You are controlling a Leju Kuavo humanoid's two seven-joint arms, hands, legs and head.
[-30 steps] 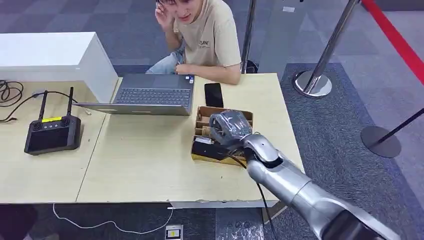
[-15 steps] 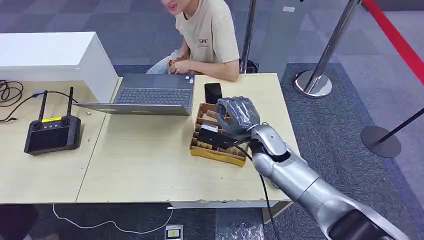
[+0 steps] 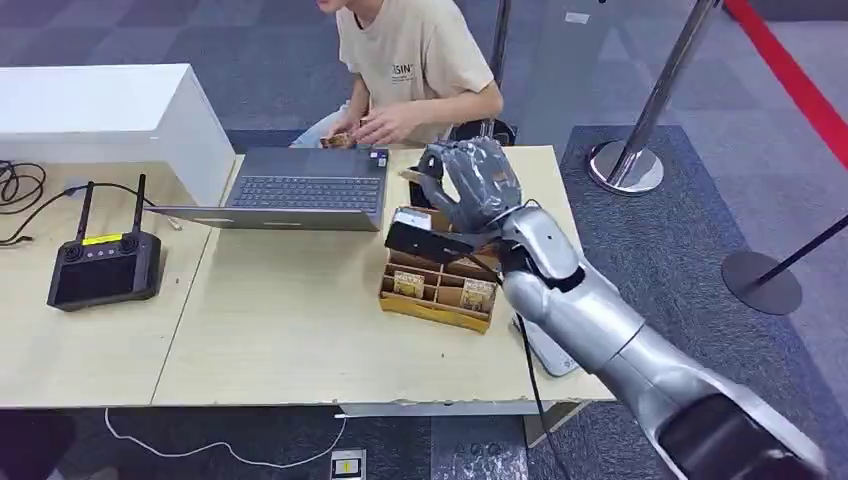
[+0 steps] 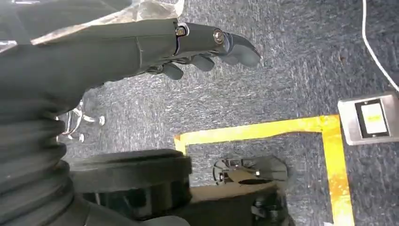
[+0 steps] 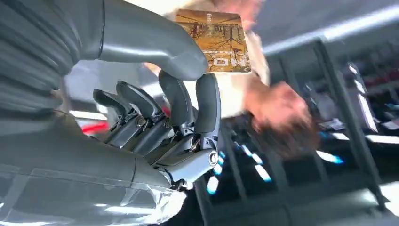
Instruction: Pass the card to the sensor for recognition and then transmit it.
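My right hand (image 3: 470,185) is raised above the far end of the cardboard card box (image 3: 437,300), near the table's far edge. It pinches a brown printed card (image 5: 219,40) between thumb and a finger, and the card's edge (image 3: 412,175) pokes out on the laptop side. A black block at my wrist (image 3: 425,240) hangs over the box. Several more cards stand in the box's compartments. The person's hand (image 3: 385,125) is just beyond the table, close to my raised hand. My left hand (image 4: 207,47) hangs over the carpet, fingers apart and holding nothing.
An open laptop (image 3: 305,190) lies to the left of the box, with a black remote controller (image 3: 105,265) further left. A white cabinet (image 3: 110,115) stands at the back left. A flat grey pad (image 3: 548,352) lies under my forearm at the table's right edge. Stanchions (image 3: 630,160) stand on the right.
My right hand lifted out of the card box with the card and moved up. The person lowered one hand to the table edge.
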